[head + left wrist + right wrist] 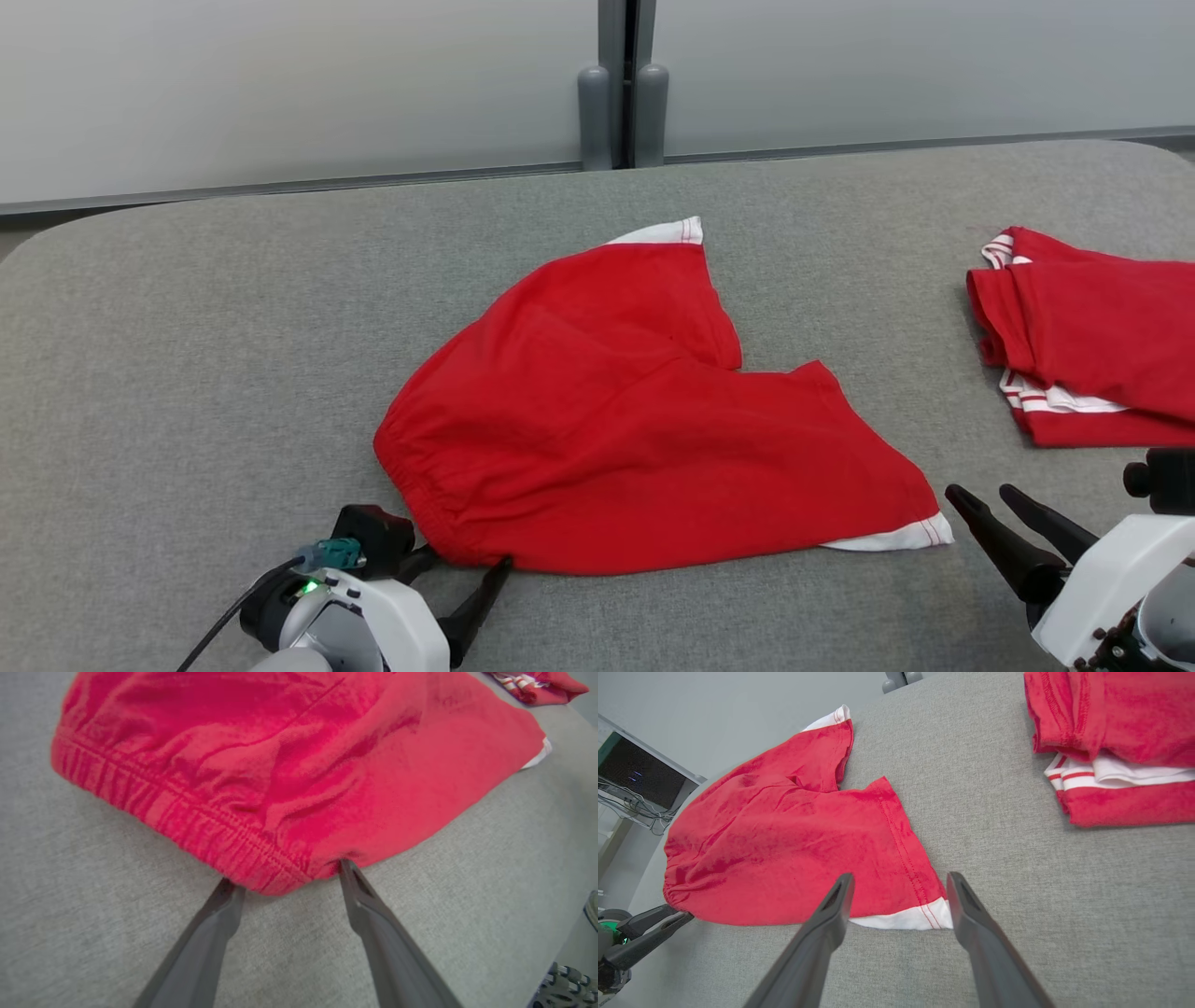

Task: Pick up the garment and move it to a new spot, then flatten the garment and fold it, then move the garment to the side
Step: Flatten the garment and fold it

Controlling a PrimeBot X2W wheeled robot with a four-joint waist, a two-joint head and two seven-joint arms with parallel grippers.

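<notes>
Looking down from the head camera, you see the red shorts (635, 420) spread across the middle of the grey table (187, 373). The elastic waist faces the lower left and one white-trimmed leg reaches toward the lower right. Your left gripper (467, 562) sits at the near corner of the waist, its fingers spread wide with the tips at the edge of the cloth. Your right gripper (980, 493) is just beside the white leg hem and clear of it, fingers apart and empty. A second, folded red garment (1092, 345) lies well apart at the right edge of the table.

From the left wrist, you see the left gripper (287, 875) wide open. The gathered waist corner of the shorts (280, 765) bulges down between the two fingertips. Both tips touch the fabric edge, but they pinch nothing.

From the right wrist, you see the right gripper (900, 877) fully spread and gripping nothing. The white hem (906, 917) lies between and just below its fingertips, and the rest of the shorts (784, 849) stretches away to the left. The left gripper (682, 912) shows at the far waist corner. The folded garment (1111, 742) lies at the upper right.
</notes>
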